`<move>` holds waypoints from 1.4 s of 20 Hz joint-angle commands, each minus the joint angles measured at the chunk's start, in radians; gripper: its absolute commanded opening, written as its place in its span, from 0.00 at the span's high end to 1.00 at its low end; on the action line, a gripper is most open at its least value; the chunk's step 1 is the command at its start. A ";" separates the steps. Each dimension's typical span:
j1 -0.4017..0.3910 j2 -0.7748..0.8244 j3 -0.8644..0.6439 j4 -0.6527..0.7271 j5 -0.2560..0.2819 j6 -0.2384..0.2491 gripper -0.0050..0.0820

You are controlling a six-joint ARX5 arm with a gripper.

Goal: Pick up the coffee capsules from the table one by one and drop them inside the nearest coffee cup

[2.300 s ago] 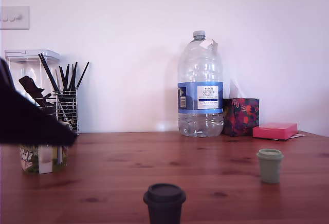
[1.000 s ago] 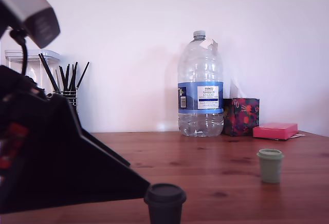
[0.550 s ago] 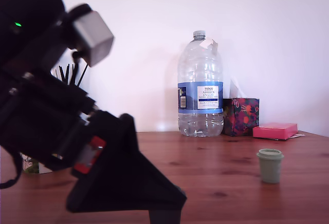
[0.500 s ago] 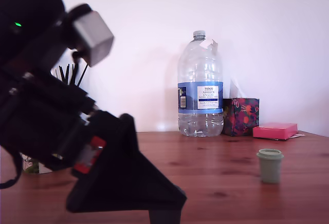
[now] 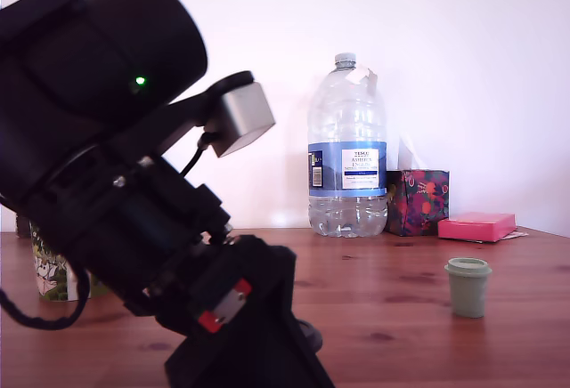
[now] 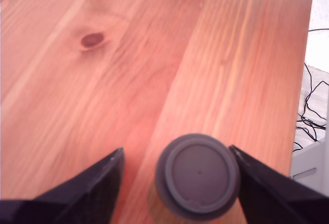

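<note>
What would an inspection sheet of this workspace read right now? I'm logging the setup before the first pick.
Surface: wooden table, knotted grain, bare around the capsule.
Job's things: dark capsule upright between the fingers; green capsule upright at the exterior view's right; tree-print mug at its left, partly hidden.
Clutter: water bottle, patterned tissue box, pink box along the wall.
Grippers: gripper open, fingers either side of the dark capsule, one close to its rim.
Cables: black cables beyond the table edge.
Surroundings: plain white wall.
</note>
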 commanded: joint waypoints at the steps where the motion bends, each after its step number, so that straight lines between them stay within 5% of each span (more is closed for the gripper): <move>1: -0.006 0.025 -0.015 -0.013 0.001 0.003 0.51; 8: -0.005 0.025 -0.014 -0.016 0.004 0.012 0.59; 11: -0.005 0.025 -0.004 -0.015 0.004 0.012 0.70; 18: 0.009 0.008 0.078 -0.029 -0.002 0.019 0.70; 28: 0.205 -0.140 0.164 -0.202 -0.064 0.070 0.70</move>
